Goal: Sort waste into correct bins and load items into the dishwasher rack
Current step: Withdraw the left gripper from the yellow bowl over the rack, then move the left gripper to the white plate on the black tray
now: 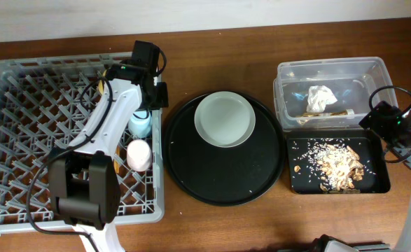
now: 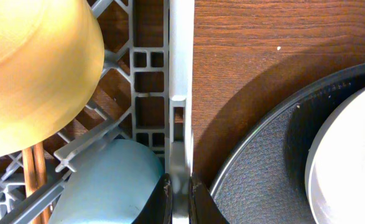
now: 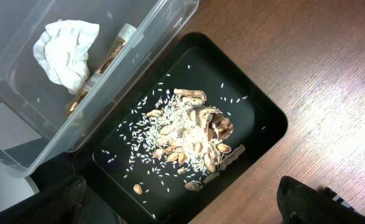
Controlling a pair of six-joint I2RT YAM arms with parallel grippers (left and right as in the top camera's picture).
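My left gripper (image 2: 181,200) is shut on the right rim of the grey dishwasher rack (image 2: 181,74), one finger on each side of the wall. Inside the rack, next to it, are the light-blue cup (image 2: 107,180), the upturned yellow bowl (image 2: 33,68) and a wooden chopstick (image 2: 36,180). Overhead, the left gripper (image 1: 159,94) is at the rack's (image 1: 23,140) right edge, with the blue cup (image 1: 141,124) and pink cup (image 1: 139,154) nearby. The plate (image 1: 224,119) lies on a round black tray. My right gripper (image 3: 185,208) hangs open over the black bin (image 3: 269,115) of food scraps (image 3: 194,140).
The clear tub (image 1: 331,73) holds the white tissue (image 1: 321,98) and a wrapper scrap (image 3: 110,53); the black bin (image 1: 303,183) sits just in front of it. The round black tray (image 1: 191,168) lies between rack and bins. My left arm stretches across the rack.
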